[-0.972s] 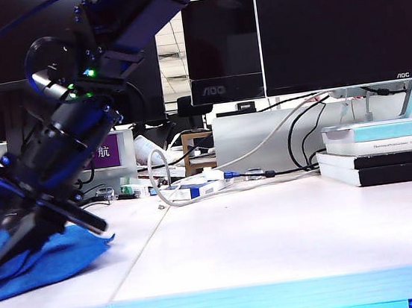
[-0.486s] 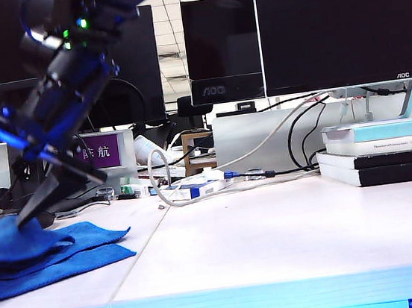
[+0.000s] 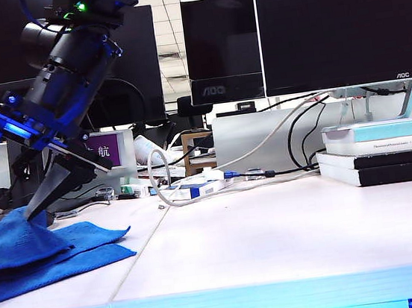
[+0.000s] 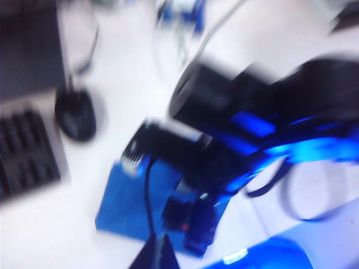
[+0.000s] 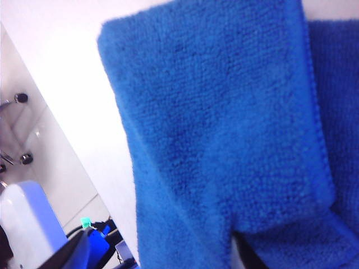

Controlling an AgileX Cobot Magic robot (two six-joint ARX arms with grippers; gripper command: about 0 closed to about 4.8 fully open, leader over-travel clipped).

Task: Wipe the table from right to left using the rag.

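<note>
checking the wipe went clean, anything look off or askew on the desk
The rag lies bunched and folded over itself at the table's far left, not flat. The right gripper, fingers open, has a fingertip in the rag's folds. Nothing spilled or damaged shows.

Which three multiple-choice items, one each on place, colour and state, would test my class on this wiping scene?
1. Where on the table does the rag lie, in the exterior view? A left end; B middle; C right end.
2. What colour is the rag? A red; B blue; C white.
3. How is the right tool? A shut on the rag; B shut, empty; C open.
Key: 1 A, it lies at the far left; 2 B, plainly blue; 3 C, fingers spread at the rag. The left tool, above that arm, is shut and empty.
</note>
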